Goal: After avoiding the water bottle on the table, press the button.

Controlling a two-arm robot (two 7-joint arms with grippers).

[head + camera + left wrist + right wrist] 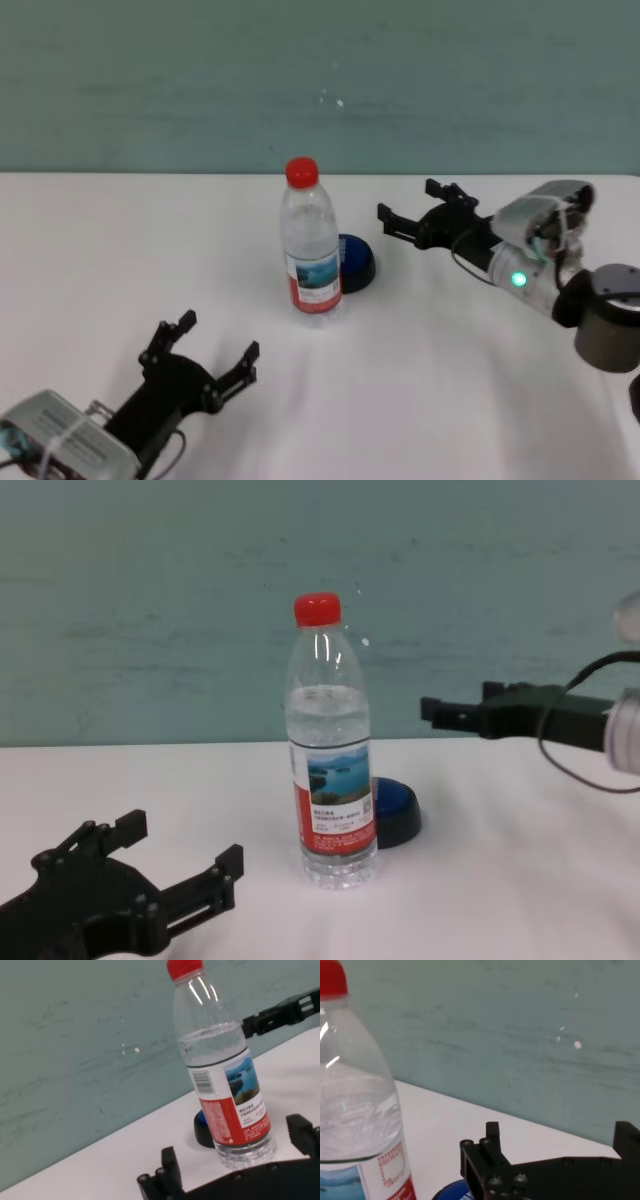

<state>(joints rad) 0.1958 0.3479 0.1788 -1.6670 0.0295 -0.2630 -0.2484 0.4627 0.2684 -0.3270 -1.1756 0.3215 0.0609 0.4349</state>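
The water bottle (310, 245), clear with a red cap, stands upright mid-table (120, 250). The blue button (357, 264) sits just behind and to the right of it, partly hidden by the bottle. My right gripper (407, 200) is open and empty, raised above the table to the right of the button and pointing left toward it. In the right wrist view the bottle (355, 1110) and the button's top edge (451, 1192) lie to the left of the gripper's opening. My left gripper (220, 336) rests open and empty near the front left, short of the bottle (225, 1075).
A teal wall runs behind the table's far edge. Bare white tabletop lies to the left of the bottle and in front of it. The chest view shows the button (395, 810) beside the bottle (330, 770), below the right gripper (458, 700).
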